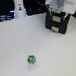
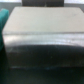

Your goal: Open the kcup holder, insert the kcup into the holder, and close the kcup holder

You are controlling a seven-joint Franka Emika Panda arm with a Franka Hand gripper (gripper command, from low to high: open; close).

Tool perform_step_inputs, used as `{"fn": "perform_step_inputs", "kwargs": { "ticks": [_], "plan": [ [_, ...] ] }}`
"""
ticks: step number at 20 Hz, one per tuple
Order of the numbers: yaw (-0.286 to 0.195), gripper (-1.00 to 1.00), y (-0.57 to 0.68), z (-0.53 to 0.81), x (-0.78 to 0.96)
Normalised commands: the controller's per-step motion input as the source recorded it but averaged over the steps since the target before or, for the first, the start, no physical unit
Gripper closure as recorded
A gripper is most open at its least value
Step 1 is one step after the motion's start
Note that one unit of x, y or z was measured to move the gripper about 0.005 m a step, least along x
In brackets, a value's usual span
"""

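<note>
One kcup holder (image 1: 57, 22), one kcup (image 1: 31, 60).
Kcup at 7 o'clock from holder on surface (image 1: 52, 55); tool (image 1: 59, 6) above holder, state cannot be told.

The exterior view looks down from above and well back onto the white counter (image 1: 26, 42), taking in its far edge, where the kcup holder (image 1: 57, 22) stands toward the far right corner. The wrist view sits close above the same holder's (image 2: 42, 30) top, blurred by nearness.
</note>
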Motion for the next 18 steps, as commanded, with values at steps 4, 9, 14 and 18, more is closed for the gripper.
{"fn": "perform_step_inputs", "kwargs": {
  "ticks": [4,9,14,18],
  "plan": [
    [0.0,1.0,0.04,0.0,-0.2],
    [-0.001,1.0,0.03,0.0,-0.04],
    [-0.02,1.0,0.1,0.02,0.14],
    [-0.082,1.0,0.06,0.15,0.67]
  ]
}}
